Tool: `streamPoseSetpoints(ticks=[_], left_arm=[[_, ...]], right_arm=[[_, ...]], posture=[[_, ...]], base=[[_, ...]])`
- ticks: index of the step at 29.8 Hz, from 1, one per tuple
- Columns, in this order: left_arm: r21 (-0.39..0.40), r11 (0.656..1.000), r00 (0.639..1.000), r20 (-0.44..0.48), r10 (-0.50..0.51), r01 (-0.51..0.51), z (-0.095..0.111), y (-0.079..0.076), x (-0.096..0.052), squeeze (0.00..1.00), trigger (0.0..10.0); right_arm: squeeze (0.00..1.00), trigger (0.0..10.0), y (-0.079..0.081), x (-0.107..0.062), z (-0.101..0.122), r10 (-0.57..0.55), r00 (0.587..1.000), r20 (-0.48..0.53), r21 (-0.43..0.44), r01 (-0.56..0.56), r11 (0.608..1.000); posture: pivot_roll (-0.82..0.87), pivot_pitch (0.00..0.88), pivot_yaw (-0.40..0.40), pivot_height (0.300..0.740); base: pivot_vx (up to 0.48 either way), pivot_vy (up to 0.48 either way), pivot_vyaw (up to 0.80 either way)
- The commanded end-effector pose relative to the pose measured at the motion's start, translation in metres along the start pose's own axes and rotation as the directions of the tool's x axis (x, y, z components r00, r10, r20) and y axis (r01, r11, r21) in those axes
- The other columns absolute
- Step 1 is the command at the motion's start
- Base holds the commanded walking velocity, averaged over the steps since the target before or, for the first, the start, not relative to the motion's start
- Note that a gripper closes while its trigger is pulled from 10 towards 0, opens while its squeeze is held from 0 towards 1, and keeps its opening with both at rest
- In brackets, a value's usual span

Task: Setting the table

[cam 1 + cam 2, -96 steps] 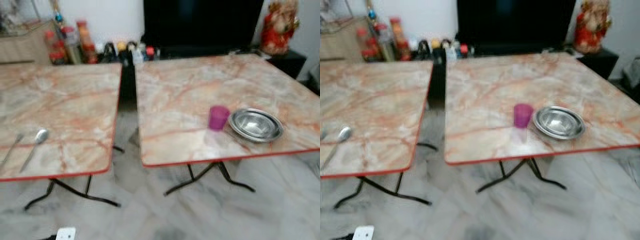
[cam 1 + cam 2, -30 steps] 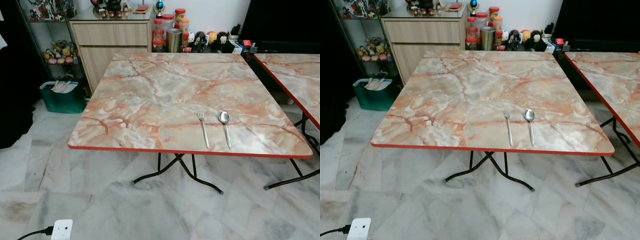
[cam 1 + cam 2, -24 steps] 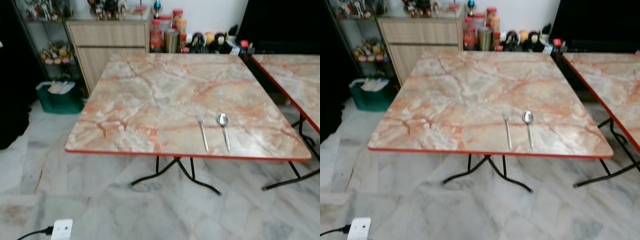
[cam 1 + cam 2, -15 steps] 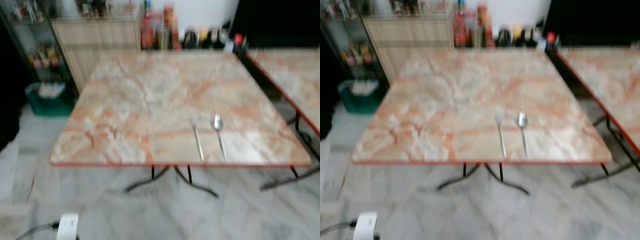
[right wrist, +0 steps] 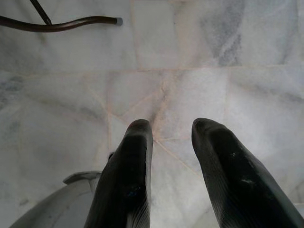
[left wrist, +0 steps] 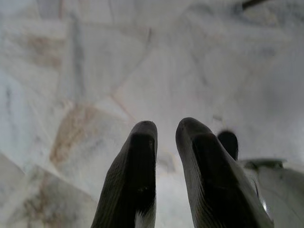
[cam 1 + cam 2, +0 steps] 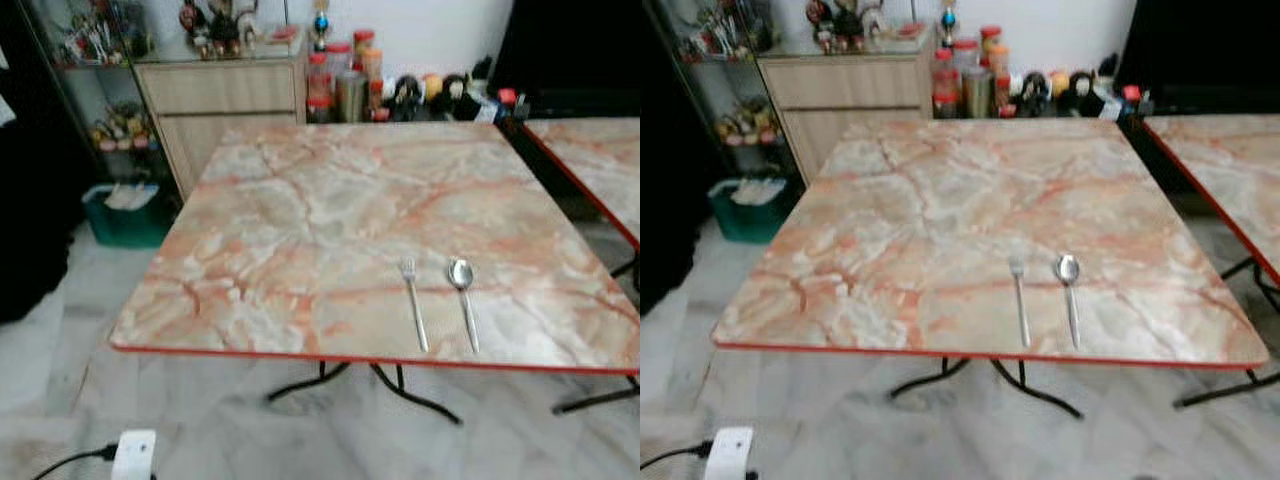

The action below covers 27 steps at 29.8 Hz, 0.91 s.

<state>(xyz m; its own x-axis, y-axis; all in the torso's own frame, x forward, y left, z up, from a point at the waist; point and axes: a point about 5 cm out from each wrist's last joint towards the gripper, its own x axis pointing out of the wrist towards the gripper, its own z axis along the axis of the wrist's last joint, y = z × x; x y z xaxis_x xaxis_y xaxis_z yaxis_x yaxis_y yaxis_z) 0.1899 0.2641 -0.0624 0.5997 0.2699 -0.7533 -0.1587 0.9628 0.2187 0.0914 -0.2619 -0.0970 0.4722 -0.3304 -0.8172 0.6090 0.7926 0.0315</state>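
A steel fork (image 7: 414, 318) and a steel spoon (image 7: 463, 300) lie side by side near the front right edge of a marble-patterned table (image 7: 300, 220) with a red rim. The spoon is to the right of the fork, and both handles point toward me. My left gripper (image 6: 166, 130) hangs over the pale marble floor, open by a narrow gap and empty. Over the same floor hangs my right gripper (image 5: 172, 128), open wider with nothing between its fingers.
A second marble table (image 7: 590, 160) stands close on the right, with a narrow gap between the two. Behind are a wooden cabinet (image 7: 220, 100), several jars (image 7: 340, 85) and a green bin (image 7: 125, 212). A white part of my left arm shows above the floor. A table foot (image 5: 61, 23) is near my right gripper.
The view has swung from the right table with a pink cup and steel bowl to the left table, then drawn slightly nearer. Fork and spoon have not moved.
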Motion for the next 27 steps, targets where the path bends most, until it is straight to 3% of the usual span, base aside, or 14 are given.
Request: streamPoseSetpoints(ticks=[1, 27], left_arm=[[-0.003, 1.000, 1.000, -0.012, 0.008, -0.008, -0.0024, 0.0035, -0.0004, 0.00, 10.0], [-0.005, 1.000, 1.000, -0.008, 0.011, -0.011, -0.0024, 0.0032, -0.0005, 0.00, 10.0]], right_arm=[[0.00, 10.0, -0.0057, -0.0025, -0.0067, -0.016, 1.000, -0.019, -0.004, 0.016, 1.000], [0.00, 10.0, -0.0054, -0.0020, -0.0051, -0.017, 1.000, -0.018, -0.034, 0.016, 0.999]], posture=[[0.04, 0.050, -0.003, 0.740], [0.03, 0.061, -0.001, 0.740]], base=[[0.000, 0.000, 0.00], [0.216, 0.000, 0.00]])
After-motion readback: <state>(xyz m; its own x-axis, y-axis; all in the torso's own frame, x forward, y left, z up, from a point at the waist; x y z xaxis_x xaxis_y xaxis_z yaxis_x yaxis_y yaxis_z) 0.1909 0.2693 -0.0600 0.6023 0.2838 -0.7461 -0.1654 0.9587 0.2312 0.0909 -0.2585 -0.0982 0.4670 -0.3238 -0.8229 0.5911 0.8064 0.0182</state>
